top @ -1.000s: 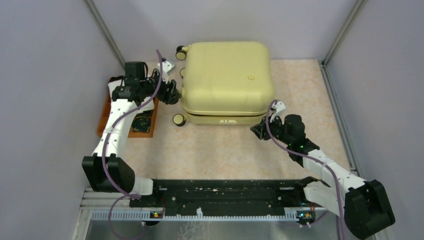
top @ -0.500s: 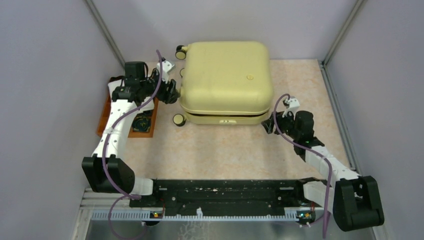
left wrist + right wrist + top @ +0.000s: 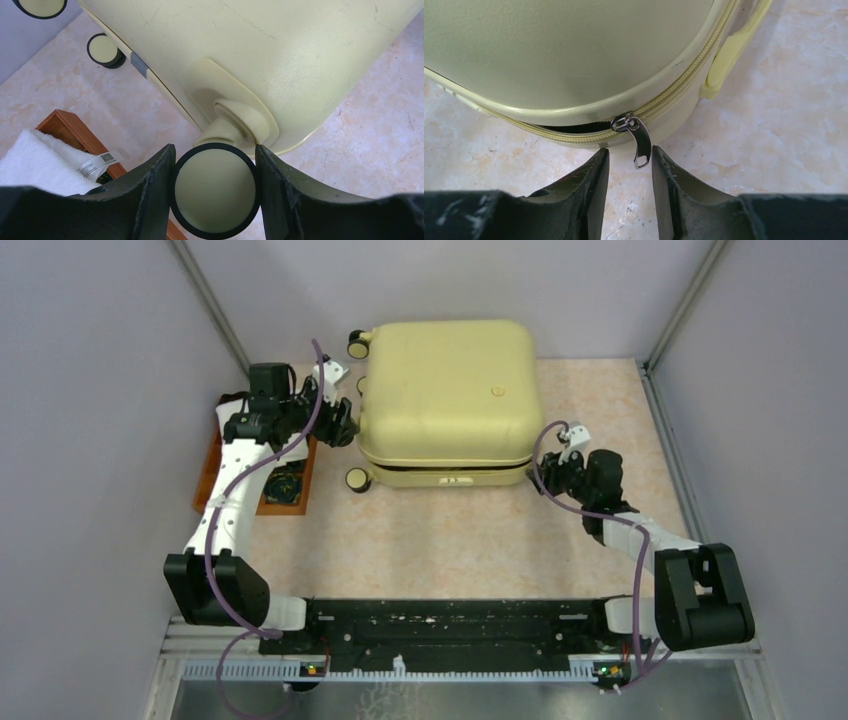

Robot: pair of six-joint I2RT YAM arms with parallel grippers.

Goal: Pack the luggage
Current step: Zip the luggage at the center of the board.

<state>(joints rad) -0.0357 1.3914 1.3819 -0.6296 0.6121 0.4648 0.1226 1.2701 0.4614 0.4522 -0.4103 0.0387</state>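
Observation:
The luggage (image 3: 450,390), a pale yellow hard-shell suitcase, lies flat at the back of the table with its lid down. My left gripper (image 3: 345,430) is at its left side, shut on one of its cream wheels (image 3: 215,192). My right gripper (image 3: 545,480) is at the near right corner. Its jaws are open by a narrow gap around the hanging metal zipper pull (image 3: 642,145), which sits close to the right finger without being pinched. Left of the slider the zip gapes and shows dark lining; to the right it is closed.
A wooden tray (image 3: 215,465) left of the suitcase holds a white towel (image 3: 35,160) and a dark object (image 3: 283,485). A yellow side handle (image 3: 729,50) sits right of the zipper. Walls close in on the left, back and right.
My right arm shifted a little at the suitcase's near right corner, and its jaws are now around the zipper pull. The left gripper kept hold of the wheel.

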